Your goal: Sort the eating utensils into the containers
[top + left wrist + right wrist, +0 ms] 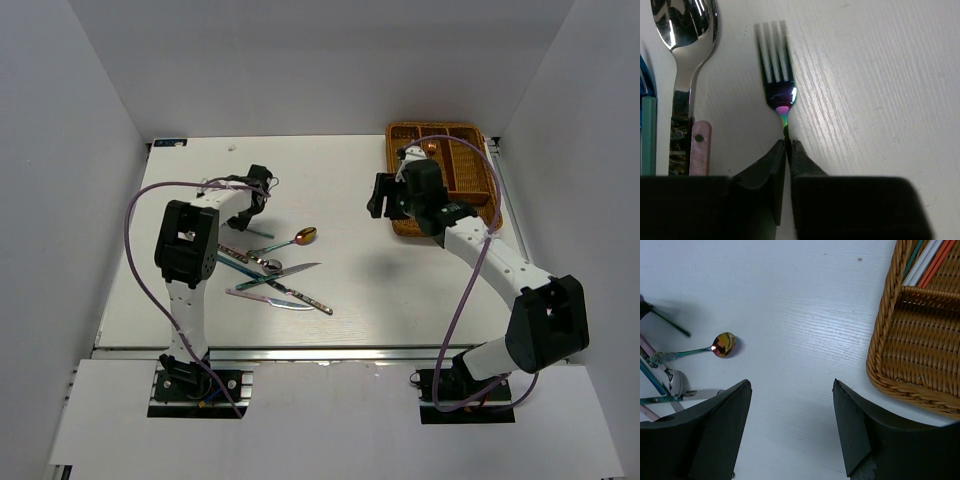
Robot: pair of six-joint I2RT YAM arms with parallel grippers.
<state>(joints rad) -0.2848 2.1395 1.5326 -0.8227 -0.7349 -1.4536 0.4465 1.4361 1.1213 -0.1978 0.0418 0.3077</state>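
Iridescent fork (781, 95) is pinched at the neck by the left gripper (788, 143), seemingly for lifting. Right gripper (791, 407) is held spread and empty near the wicker tray (888, 335).

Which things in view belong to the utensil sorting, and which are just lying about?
Job:
iridescent fork, pinched in the left gripper
silver spoon
iridescent spoon
knives
chopsticks, already in the wicker tray

Not the job:
table
purple cables on the arms
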